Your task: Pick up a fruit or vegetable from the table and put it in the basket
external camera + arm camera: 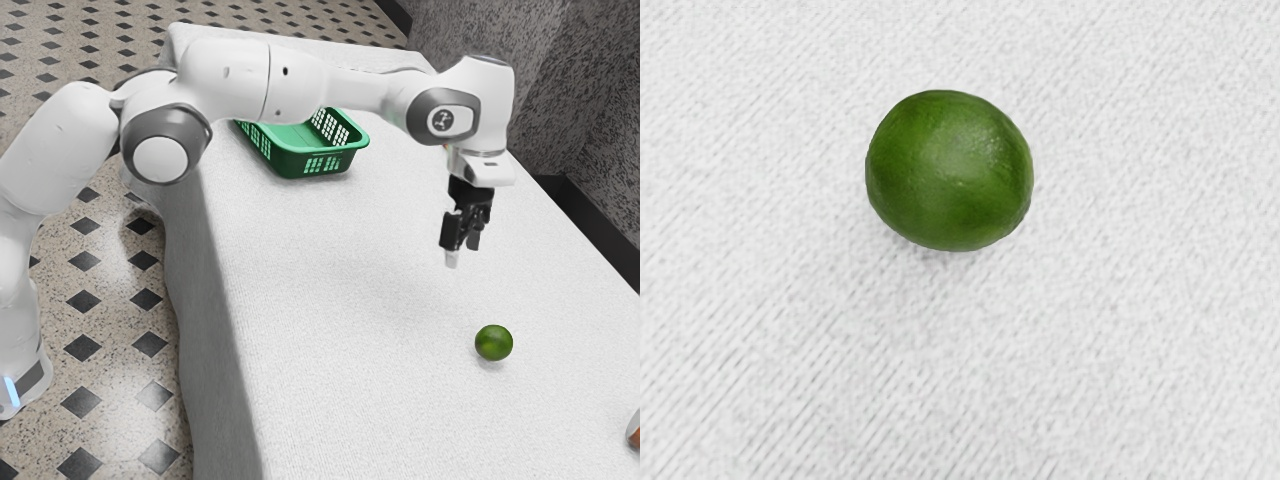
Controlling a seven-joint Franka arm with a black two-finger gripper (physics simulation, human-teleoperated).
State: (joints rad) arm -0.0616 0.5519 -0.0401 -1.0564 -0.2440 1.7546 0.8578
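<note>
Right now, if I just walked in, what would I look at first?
Probably my big white arm, stretching across from the exterior view's left. Then your eye might jump to the round green lime, bright on the white tablecloth ahead of me and large in the wrist view. The green basket stands out too, partly behind my arm near the exterior view's top.

You get bright, even light on the desk, its top paler than its greyer hanging side, as if lit from above. Glossy patches glare on the floor. Soft shadows lie under the basket and lime; up close, you see the lime's muted highlight.
</note>
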